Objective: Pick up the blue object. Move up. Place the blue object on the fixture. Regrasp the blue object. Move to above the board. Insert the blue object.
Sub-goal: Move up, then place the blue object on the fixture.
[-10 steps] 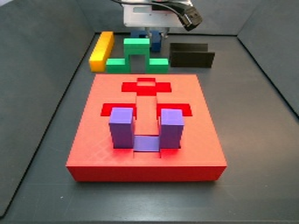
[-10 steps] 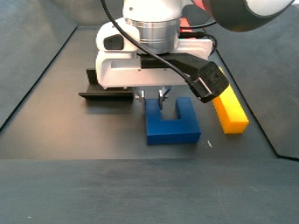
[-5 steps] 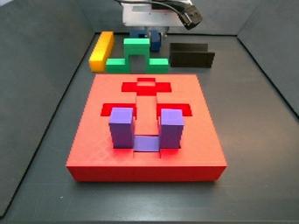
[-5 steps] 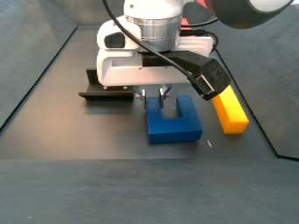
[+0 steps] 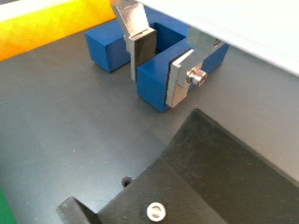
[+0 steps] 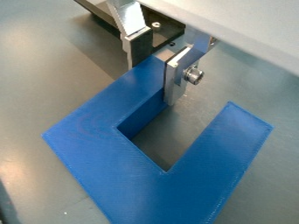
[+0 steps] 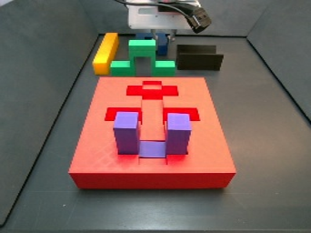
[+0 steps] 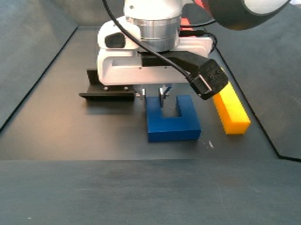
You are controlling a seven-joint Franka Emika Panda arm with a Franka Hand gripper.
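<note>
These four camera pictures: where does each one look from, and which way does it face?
Wrist view: on the arm, looking down at the hand straddling one prong of the blue object; the fixture is nearby.
Wrist view: same mount, opposite side; hand, blue object.
Side view: beyond the board, facing the hand at the back.
Side view: opposite end, facing the hand and arm.
All four share the blue object.
</note>
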